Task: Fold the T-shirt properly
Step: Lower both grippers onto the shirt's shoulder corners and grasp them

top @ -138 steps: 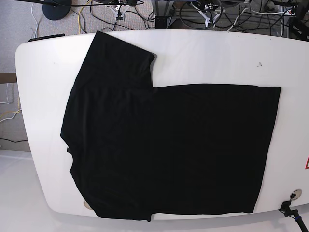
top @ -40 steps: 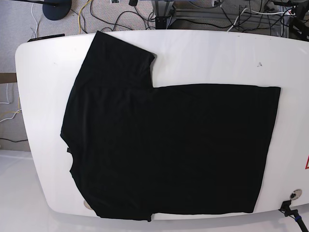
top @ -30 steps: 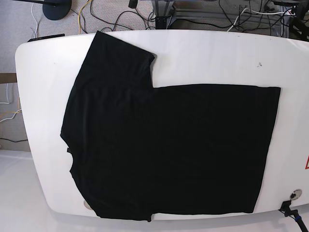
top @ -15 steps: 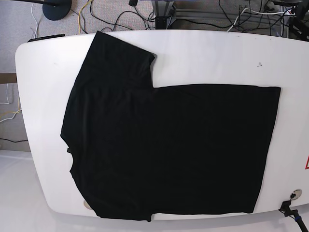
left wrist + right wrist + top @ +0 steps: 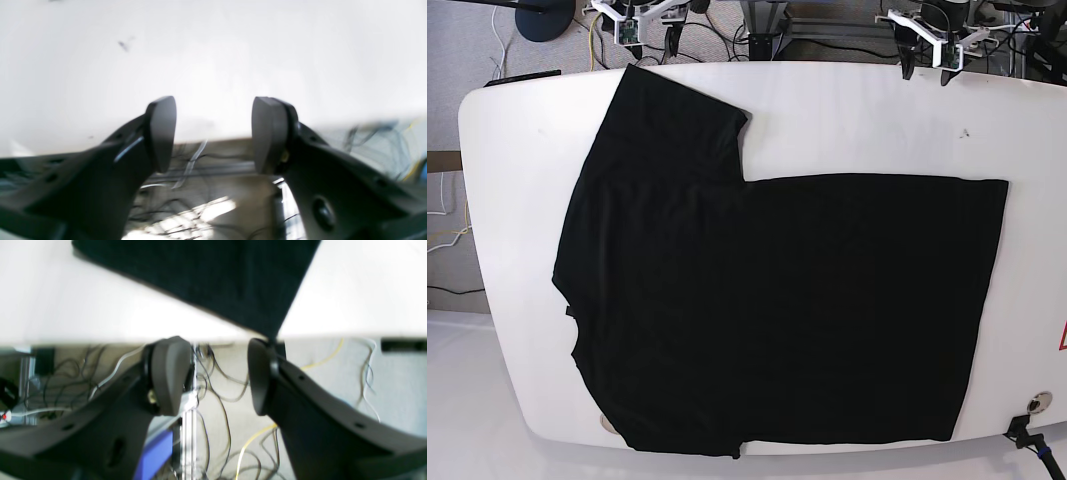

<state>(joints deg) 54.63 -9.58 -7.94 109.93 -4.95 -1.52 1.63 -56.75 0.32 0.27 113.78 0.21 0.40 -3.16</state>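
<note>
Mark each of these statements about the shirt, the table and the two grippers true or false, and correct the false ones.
1. The T-shirt lies spread flat on the white table. True.
2. The left gripper is shut on the T-shirt. False: it is open and empty, with only bare table in front of it.
3. The right gripper is open, near the edge of one sleeve. True.
4. A sun-face print shows on the T-shirt. False: the side facing up is plain black.
5. Both grippers are at the far edge of the table in the base view. True.
</note>
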